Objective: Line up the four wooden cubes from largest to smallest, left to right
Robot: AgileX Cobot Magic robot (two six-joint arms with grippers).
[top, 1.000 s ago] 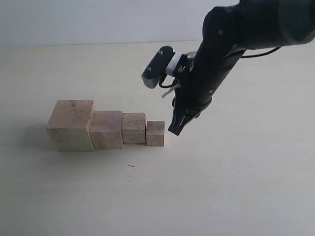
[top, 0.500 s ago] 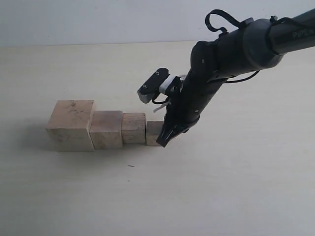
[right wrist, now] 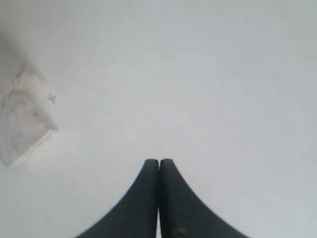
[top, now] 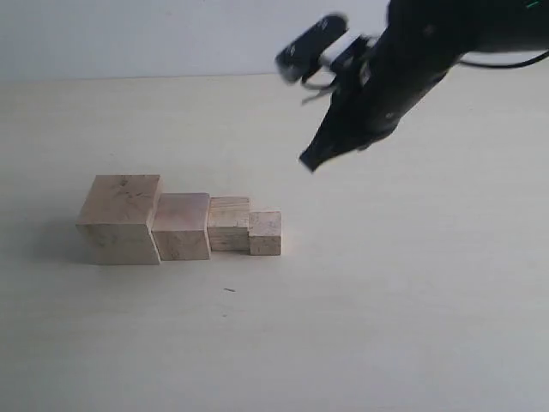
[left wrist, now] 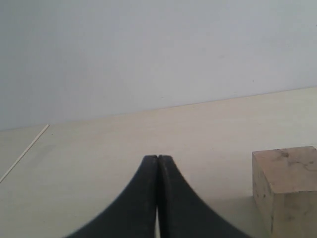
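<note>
Counting four wooden cubes (top: 182, 225) in one touching row; at their two o'clock my right gripper (top: 310, 160) hangs tilted, closed, empty.

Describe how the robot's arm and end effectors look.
The right arm is black and rounded, with a thin black cable and a black-and-white camera module. The left end effector and right end effector have black, tapering fingers.

There are no words, numbers, labels or signs that can be read here, not on the four wooden cubes (top: 180, 226), not on the black robot arm (top: 403, 69), and not on the pale worktop (top: 386, 300).
</note>
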